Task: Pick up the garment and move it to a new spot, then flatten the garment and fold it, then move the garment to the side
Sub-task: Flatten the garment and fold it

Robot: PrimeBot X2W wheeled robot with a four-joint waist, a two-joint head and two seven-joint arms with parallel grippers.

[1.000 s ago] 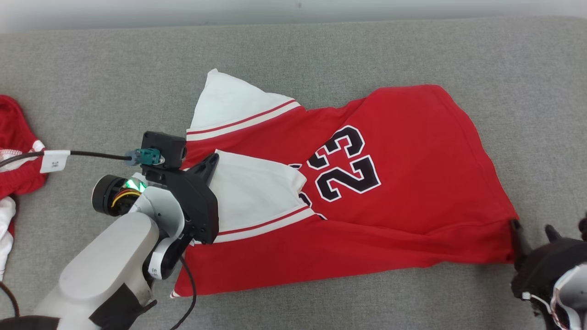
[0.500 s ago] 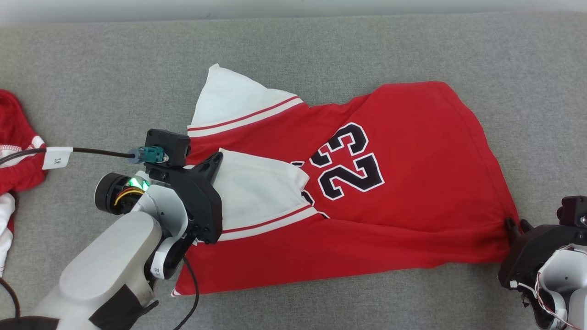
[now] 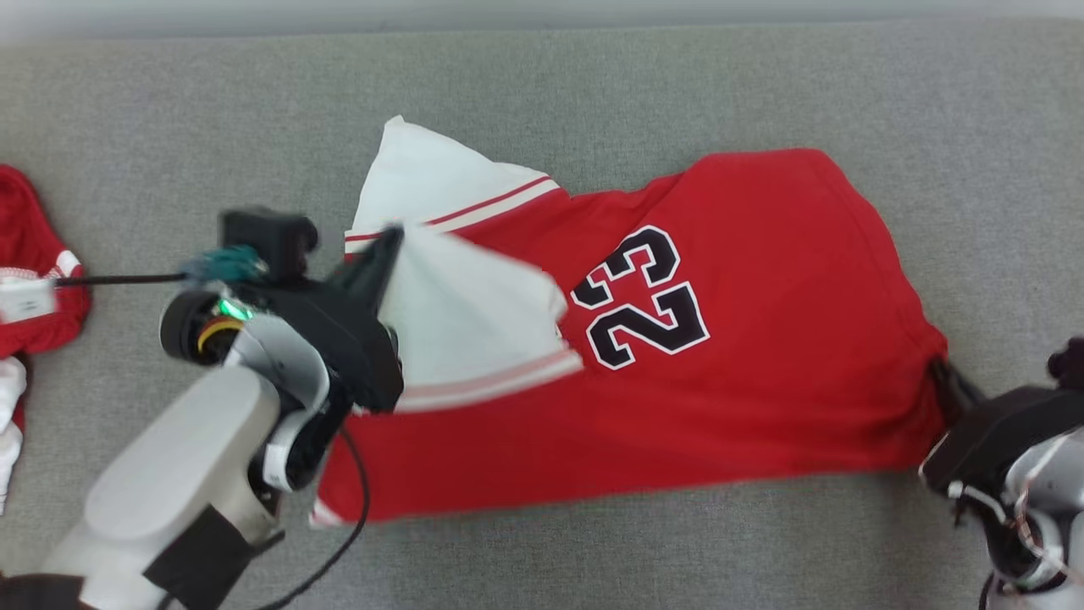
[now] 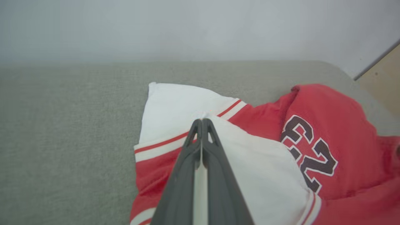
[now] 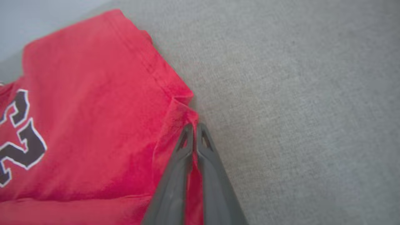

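Garment: the red jersey (image 3: 720,339) with the black 23 is lying across the middle of the grey padded surface (image 3: 593,93). It is mostly spread out and is bunching along its near edge.
Long axis: it is running left to right in the head view, with the sleeve end pointing to the robot's left and the hem end to its right.
Near sleeve: the white sleeve (image 3: 474,322) is lying folded in over the chest, and its tip is lifting off the cloth.
Left gripper: the left gripper (image 3: 385,246) is pinching that sleeve tip, with the fingers pressed together on white cloth in the left wrist view.
Right gripper: the right gripper (image 3: 944,377) is clamping the near hem corner, with red cloth showing between the closed fingers in the right wrist view.
Deciding relation: the jersey is stretching between the two grips, one arm at each end of the long axis, and both holds are sitting on the side nearer the robot. The body of the cloth is lying away from both tools.
Step, as I judge it: both ends being held, the robot is readying a joint lift or pull.
Risk: uneven pulling is likely to skew the jersey.
Surroundings: other red and white clothing (image 3: 34,280) is lying at the far left, well apart.
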